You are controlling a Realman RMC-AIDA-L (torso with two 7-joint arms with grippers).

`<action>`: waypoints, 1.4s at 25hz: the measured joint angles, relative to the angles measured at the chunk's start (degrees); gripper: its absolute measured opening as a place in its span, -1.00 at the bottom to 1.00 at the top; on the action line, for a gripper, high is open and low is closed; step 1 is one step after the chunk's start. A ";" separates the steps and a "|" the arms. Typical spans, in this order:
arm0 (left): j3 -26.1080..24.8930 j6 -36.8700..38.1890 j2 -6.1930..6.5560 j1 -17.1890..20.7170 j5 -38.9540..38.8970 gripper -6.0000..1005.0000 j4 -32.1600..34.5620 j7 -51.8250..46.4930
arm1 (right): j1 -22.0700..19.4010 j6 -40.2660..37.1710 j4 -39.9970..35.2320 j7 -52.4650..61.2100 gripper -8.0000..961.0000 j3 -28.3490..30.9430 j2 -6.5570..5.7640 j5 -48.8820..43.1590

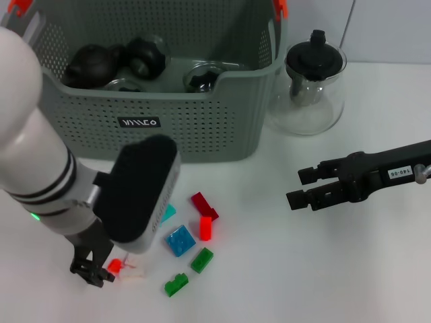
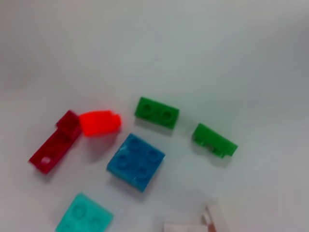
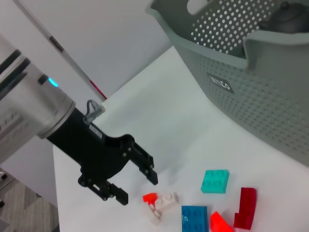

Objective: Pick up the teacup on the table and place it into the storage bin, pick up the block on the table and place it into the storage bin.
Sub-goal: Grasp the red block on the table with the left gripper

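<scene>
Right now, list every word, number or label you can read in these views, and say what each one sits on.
"148-06", roughly, on a small white tag on the right arm; the digits are tiny, so this reading is uncertain.
White letters on the black label on the storage bin front wall: stylised and not legible in either the head view or the right wrist view.
The blocks, the glass teapot and the left gripper bear no readable text.
</scene>
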 joint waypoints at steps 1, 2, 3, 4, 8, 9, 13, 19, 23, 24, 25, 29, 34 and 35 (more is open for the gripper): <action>0.68 -0.18 0.00 0.00 0.01 0.32 -0.26 0.15 | -0.13 0.09 0.09 0.02 0.97 0.00 0.00 0.00; 1.08 -0.50 0.01 0.00 0.01 0.32 -0.74 0.36 | -0.23 0.11 0.10 0.04 0.97 0.01 -0.01 0.00; 1.42 -0.92 0.00 -0.01 0.02 0.32 -1.25 0.53 | -0.30 0.13 0.10 0.07 0.97 0.03 0.00 0.00; 1.64 -1.33 0.01 -0.03 0.04 0.32 -1.76 0.62 | -0.38 0.15 0.11 0.09 0.97 0.08 0.00 0.00; 1.79 -3.24 0.16 -0.46 0.12 0.32 -4.11 0.74 | -0.53 0.15 0.11 0.11 0.97 0.24 0.00 -0.01; 1.50 -3.76 0.24 -0.55 0.13 0.32 -4.69 0.74 | -0.54 0.15 0.11 0.11 0.97 0.29 0.00 -0.01; 0.02 -4.49 0.42 -0.70 0.17 0.32 -5.99 0.81 | -0.56 0.14 0.11 0.17 0.97 0.42 0.00 -0.01; -0.58 -4.51 0.44 -0.33 0.24 0.26 -6.44 0.87 | -0.52 0.16 -0.02 0.22 0.97 0.60 -0.15 -0.01; -0.59 -5.22 0.44 -0.34 0.24 0.13 -7.75 0.97 | -0.36 0.23 -0.11 0.22 0.97 0.69 -0.18 -0.01; -0.59 -5.51 0.44 -0.38 0.24 0.10 -8.21 0.96 | -0.32 0.26 -0.08 0.22 0.97 0.69 -0.18 -0.01; -0.59 -5.80 0.44 -0.40 0.24 0.07 -8.57 0.96 | -0.32 0.32 -0.01 0.21 0.97 0.70 -0.18 -0.01; -0.59 -6.49 0.44 -0.40 0.24 -0.17 -9.06 0.96 | -0.41 0.59 0.10 0.20 0.97 0.70 -0.18 -0.01; -0.54 -6.94 0.37 -0.34 0.22 -0.23 -9.23 0.97 | -0.47 0.69 0.11 0.10 0.97 0.70 -0.18 -0.01; -0.47 -6.93 0.35 -0.34 0.22 -0.23 -9.27 0.97 | -0.48 0.75 0.11 0.04 0.97 0.70 -0.18 -0.01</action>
